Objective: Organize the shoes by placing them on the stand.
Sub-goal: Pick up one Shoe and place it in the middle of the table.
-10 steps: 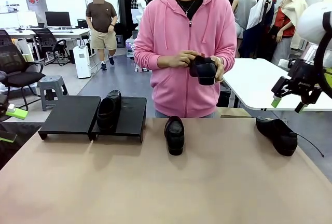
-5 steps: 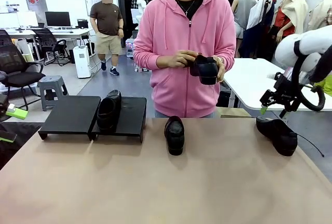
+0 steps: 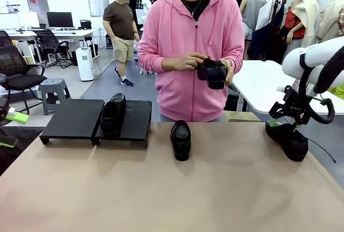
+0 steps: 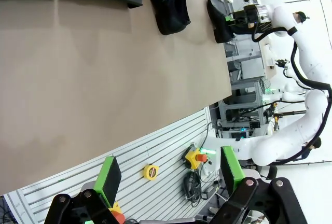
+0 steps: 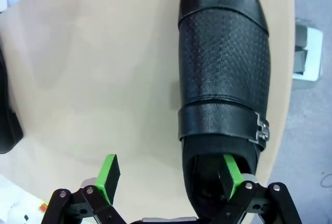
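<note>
Now lower, right jaws over shoe (image 3: 291, 142)

The shoe (image 5: 223, 68) at the table's right edge looks like black leather. It is smooth and slightly glossy at the toe, has fine holes over the middle, and carries a shiny metal buckle (image 5: 262, 129). The table (image 3: 161, 189) top is matt tan and the stand (image 3: 72, 116) is matt black.

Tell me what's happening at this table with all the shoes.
One shoe sits on the stand, another lies mid-table, and the person holds a third in both hands. The right gripper hangs open, low over the heel of the fourth shoe near the table's right edge, not gripping it yet. The left gripper is open, off to the side.
</note>
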Action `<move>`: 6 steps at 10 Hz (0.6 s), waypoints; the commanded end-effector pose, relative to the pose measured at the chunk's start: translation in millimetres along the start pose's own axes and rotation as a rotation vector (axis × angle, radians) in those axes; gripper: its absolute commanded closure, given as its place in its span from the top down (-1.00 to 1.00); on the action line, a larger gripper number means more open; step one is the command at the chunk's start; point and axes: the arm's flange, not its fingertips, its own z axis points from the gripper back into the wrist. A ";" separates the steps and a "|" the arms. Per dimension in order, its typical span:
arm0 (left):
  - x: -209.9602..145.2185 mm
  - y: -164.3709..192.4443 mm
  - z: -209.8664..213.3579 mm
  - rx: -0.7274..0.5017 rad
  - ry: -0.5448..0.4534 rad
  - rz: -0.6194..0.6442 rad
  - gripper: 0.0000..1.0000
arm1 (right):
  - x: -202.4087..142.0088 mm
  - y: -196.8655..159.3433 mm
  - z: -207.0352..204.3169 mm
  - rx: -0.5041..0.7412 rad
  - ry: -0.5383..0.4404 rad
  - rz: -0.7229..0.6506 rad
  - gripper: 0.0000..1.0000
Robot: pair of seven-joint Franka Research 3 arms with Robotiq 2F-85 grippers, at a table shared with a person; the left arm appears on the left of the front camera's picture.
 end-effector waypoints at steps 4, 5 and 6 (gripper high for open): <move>0.9 -1.3 -0.5 -0.020 -0.005 -0.007 1.00 | 11.6 3.7 -6.2 -0.087 0.095 -0.036 -0.17; 0.9 -1.3 -0.5 -0.020 -0.005 -0.007 1.00 | 10.4 4.5 -7.0 -0.074 0.102 -0.012 -1.00; 0.9 -1.3 -0.5 -0.020 -0.005 -0.007 1.00 | 10.0 4.5 -6.8 -0.078 0.100 -0.009 -1.00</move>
